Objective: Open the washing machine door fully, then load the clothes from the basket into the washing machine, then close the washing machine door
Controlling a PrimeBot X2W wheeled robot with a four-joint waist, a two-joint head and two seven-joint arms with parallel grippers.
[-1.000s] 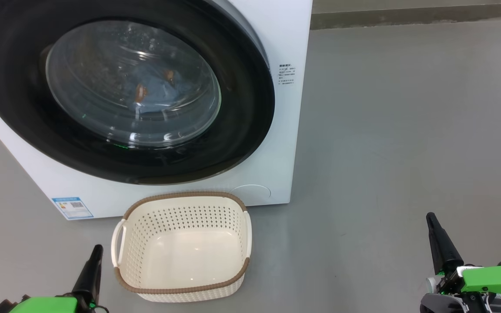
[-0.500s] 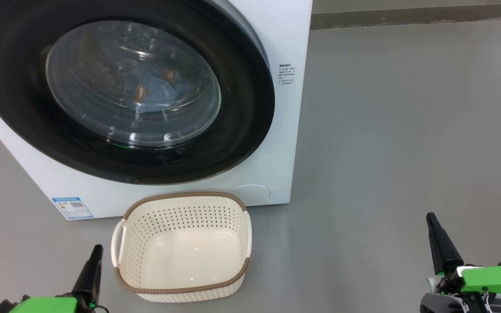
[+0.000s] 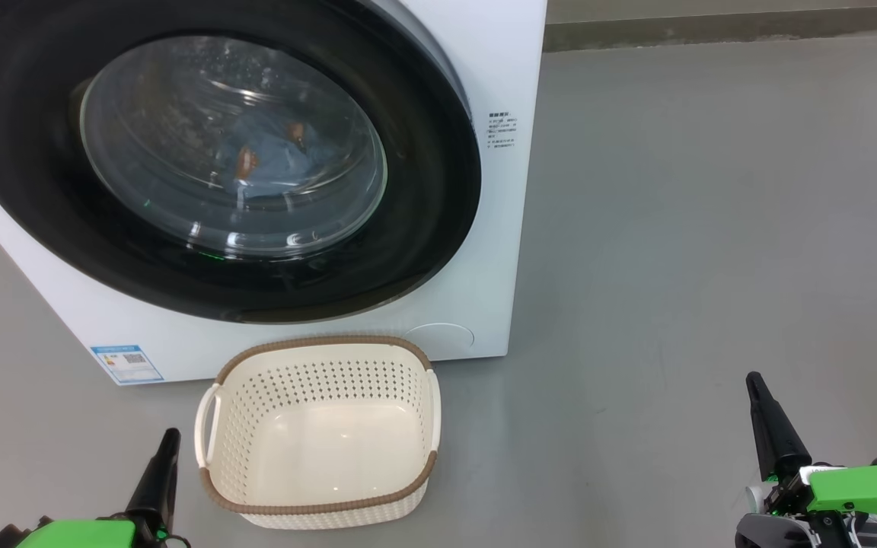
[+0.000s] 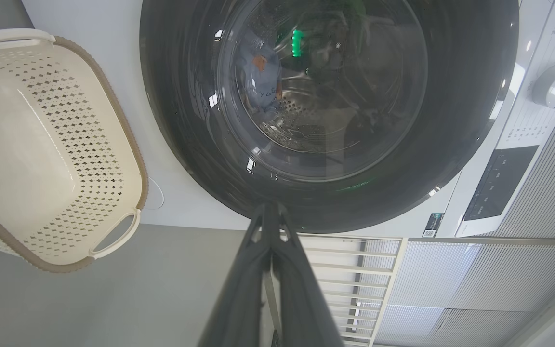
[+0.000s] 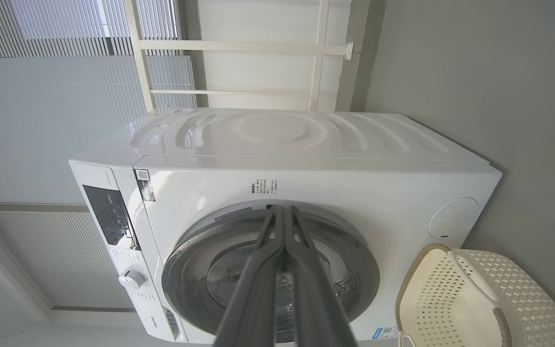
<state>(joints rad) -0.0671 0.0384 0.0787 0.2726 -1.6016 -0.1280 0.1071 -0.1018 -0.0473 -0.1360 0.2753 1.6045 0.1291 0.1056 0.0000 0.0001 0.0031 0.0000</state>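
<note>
The white washing machine (image 3: 484, 68) fills the upper left of the head view, its round black-framed door (image 3: 423, 228) flush against the front. Behind the door glass lie the light-blue clothes (image 3: 271, 156) with orange-red patches. On the floor before the machine stands the cream basket (image 3: 317, 346) with a brown rim, nothing in it. My left gripper (image 3: 168, 438) is shut and empty just left of the basket. Far off at the lower right, my right gripper (image 3: 754, 380) is shut and empty. The wrist views show the door (image 4: 460, 120) (image 5: 359, 260), the basket (image 4: 128, 144) (image 5: 523, 294) and the clothes (image 4: 260, 82).
Grey floor (image 3: 712, 228) stretches to the right of the machine, ending at a dark skirting strip (image 3: 712, 30) along the far wall. A blue label sticker (image 3: 126, 364) marks the machine's lower left corner. White window frames and blinds (image 5: 65, 96) stand behind the machine.
</note>
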